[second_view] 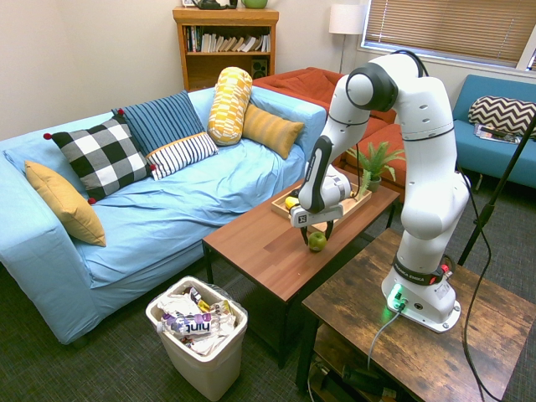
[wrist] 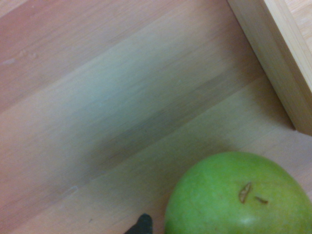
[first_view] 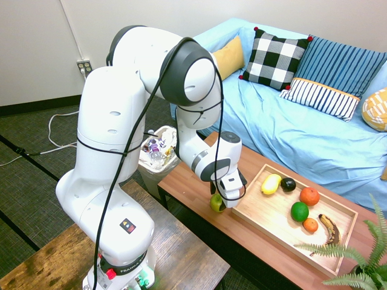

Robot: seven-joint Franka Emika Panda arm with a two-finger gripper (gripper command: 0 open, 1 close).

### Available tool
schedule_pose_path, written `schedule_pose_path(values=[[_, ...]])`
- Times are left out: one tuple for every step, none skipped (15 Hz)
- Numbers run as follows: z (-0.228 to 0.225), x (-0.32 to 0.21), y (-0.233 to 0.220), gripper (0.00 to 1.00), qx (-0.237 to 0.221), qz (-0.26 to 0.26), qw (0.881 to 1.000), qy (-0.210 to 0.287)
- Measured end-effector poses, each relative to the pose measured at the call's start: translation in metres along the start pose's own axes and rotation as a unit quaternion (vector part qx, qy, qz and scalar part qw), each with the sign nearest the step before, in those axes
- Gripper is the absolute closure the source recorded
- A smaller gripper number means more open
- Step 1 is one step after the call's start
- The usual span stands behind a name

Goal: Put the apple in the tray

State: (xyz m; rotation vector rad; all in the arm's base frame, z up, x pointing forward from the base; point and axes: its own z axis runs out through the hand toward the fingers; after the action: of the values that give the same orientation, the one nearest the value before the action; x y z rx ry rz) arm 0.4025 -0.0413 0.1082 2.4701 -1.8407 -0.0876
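Apple (first_view: 216, 203) sits on coffee table (first_view: 193, 187), just outside near corner of tray (first_view: 275, 220), not inside it. We see two small brown marks facing up in wrist view (wrist: 246, 192). Gripper (second_view: 316, 234) points straight down directly over apple, fingers spread wide to either side; we cannot tell if pads touch fruit, apple rests on table, nothing lifted. Tray holds yellow fruit (first_view: 270, 183), dark fruit (first_view: 288, 184), green fruit (first_view: 299, 211), two orange fruits (first_view: 309, 196), banana (first_view: 330, 228). Blue sofa (first_view: 302, 133) behind table.
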Motion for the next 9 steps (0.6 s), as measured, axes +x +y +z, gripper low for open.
schedule_pose_path(values=[[0.001, 0.000, 0.000, 1.00, -0.002, 0.000, 1.000, -0.001], [0.000, 0.001, -0.001, 1.00, -0.003, 0.001, 1.000, -0.003], [0.000, 0.001, -0.001, 1.00, -0.002, 0.001, 1.000, -0.004], [0.000, 0.003, 0.000, 1.00, -0.001, 0.000, 1.000, -0.005], [-0.003, 0.006, 0.000, 1.00, 0.002, -0.002, 1.000, -0.006], [-0.010, 0.011, -0.001, 1.00, 0.009, -0.004, 1.000, -0.005], [-0.020, 0.018, -0.001, 1.00, 0.016, -0.002, 1.000, -0.003], [-0.034, 0.026, -0.001, 1.00, 0.022, 0.000, 1.000, -0.001], [-0.049, 0.038, 0.001, 1.00, 0.026, 0.002, 1.000, 0.002]])
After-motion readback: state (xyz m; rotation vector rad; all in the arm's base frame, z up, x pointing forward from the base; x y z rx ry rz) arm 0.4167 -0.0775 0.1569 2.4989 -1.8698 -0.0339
